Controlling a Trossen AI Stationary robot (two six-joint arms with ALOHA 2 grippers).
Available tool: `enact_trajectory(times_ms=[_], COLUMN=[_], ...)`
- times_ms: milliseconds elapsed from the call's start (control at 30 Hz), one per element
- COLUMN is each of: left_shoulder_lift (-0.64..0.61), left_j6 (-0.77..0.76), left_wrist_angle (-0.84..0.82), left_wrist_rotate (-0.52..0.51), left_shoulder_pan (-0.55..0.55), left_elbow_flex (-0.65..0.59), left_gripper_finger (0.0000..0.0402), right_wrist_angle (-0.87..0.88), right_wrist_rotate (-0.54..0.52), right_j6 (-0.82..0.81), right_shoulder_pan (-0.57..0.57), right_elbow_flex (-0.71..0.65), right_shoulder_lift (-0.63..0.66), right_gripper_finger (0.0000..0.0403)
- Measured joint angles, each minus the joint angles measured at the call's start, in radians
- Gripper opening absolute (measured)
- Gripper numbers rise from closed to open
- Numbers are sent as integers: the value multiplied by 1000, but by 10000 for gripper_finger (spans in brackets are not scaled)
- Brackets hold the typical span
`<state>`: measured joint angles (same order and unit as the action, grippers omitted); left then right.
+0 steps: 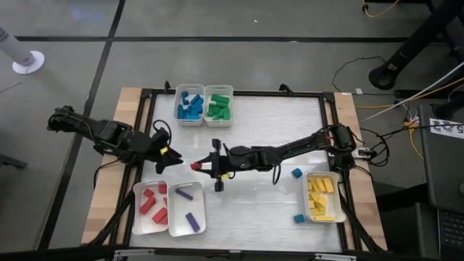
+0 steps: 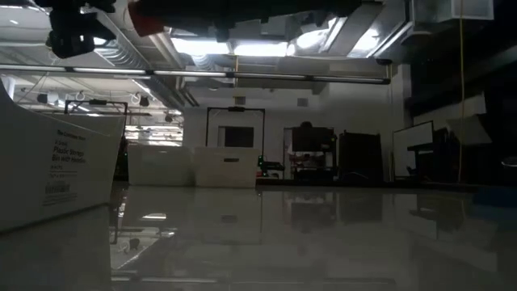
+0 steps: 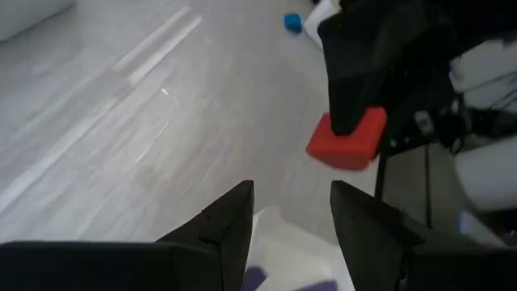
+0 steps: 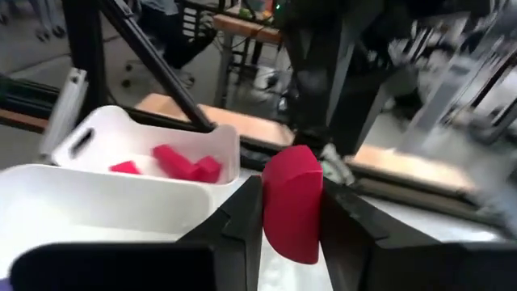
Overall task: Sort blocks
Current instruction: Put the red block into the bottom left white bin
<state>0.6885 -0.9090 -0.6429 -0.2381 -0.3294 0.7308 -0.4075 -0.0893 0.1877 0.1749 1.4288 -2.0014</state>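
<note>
My right gripper (image 1: 199, 167) reaches in from the table's right and is shut on a red block (image 1: 194, 167), just beyond the far edge of the purple tray (image 1: 187, 211). The right wrist view shows this block (image 4: 291, 210) with a rounded end. My left gripper (image 1: 176, 159) stands open and empty close to the block's left, pointing at it. Between its fingers (image 3: 291, 230) nothing shows, and the red block (image 3: 347, 139) hangs ahead of them. More red blocks (image 4: 182, 166) lie in the red tray (image 1: 148, 205). My right gripper pinches the red block by two opposite flat sides (image 4: 273, 222) between its two fingers. The fingers lie about level and come from the table's right. The block lies about level between them, rounded end ahead and sticking out past the fingertips, lifted clear of the table.
Trays of blue blocks (image 1: 190, 106) and green blocks (image 1: 218, 106) stand at the far edge. The yellow tray (image 1: 322, 197) is at the near right. Two loose blue blocks (image 1: 296, 173) (image 1: 299, 218) lie beside it. Bare tabletop lies in the middle.
</note>
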Motion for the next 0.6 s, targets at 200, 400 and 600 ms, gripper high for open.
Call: enact_trajectory(times_ms=[200, 400, 600], left_shoulder_lift=[17, 61, 108], left_j6=[32, 238, 293], left_wrist_angle=[93, 154, 152], left_wrist_rotate=[-2, -2, 0], left_shoulder_pan=[10, 10, 10], left_elbow_flex=[-2, -2, -2], left_gripper_finger=[155, 155, 155], right_wrist_angle=[-70, -96, -77], right_wrist_rotate=[-60, -63, -65], right_j6=[95, 108, 108], right_shoulder_pan=[1, 1, 2], right_elbow_flex=[0, 0, -2], right_shoulder_lift=[0, 0, 0], right_gripper_finger=[99, 100, 100])
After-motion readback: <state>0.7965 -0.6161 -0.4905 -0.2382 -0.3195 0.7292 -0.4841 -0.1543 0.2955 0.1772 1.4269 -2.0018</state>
